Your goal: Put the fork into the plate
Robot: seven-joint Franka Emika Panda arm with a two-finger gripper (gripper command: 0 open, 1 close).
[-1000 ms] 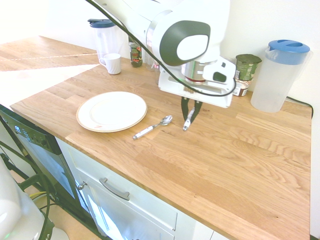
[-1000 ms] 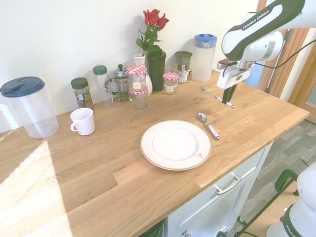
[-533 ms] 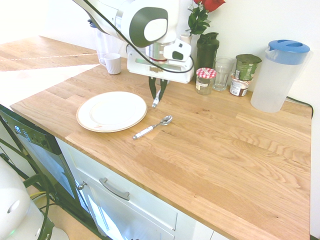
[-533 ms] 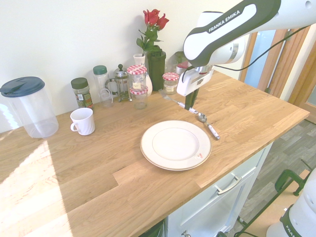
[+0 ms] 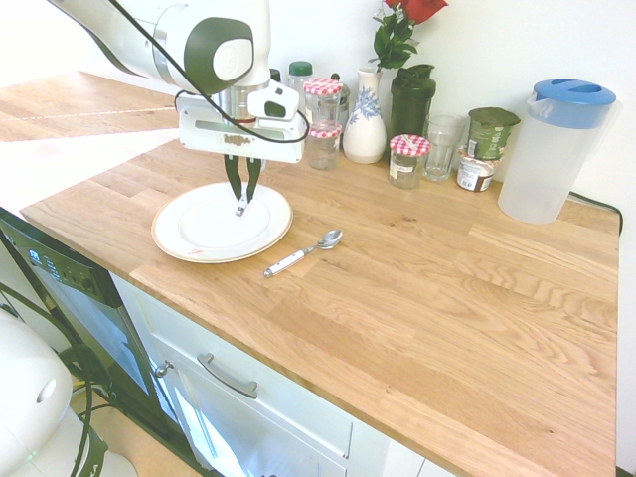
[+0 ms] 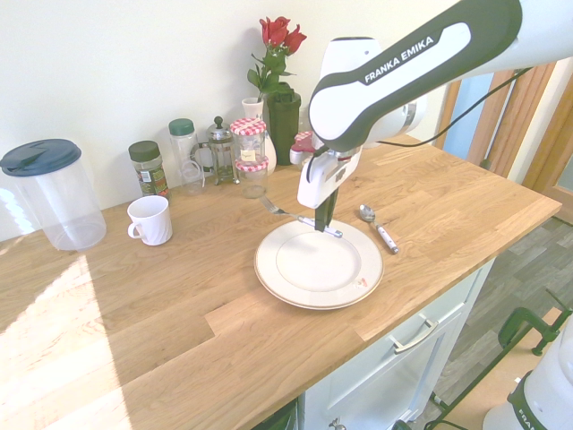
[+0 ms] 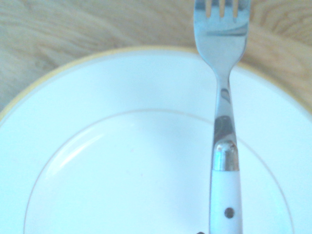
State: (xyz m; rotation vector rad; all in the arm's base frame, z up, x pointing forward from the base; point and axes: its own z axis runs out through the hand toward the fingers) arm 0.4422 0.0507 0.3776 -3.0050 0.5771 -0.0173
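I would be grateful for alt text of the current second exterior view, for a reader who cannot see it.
A robot gripper holds a fork by its white handle over a round white plate on a wooden counter. A spoon lies beside the plate; a white mug, jars and red roses stand behind.

In the second exterior view, "FRANKA EMIKA" reads clearly in white capitals on the dark band of the arm [image 6: 398, 61]. Labels show on the green-lidded jar [image 6: 149, 170] and the stacked jars [image 6: 251, 159], but their print is too small to read. So are the marks on the dishwasher panel [image 5: 65, 275] in the first exterior view.
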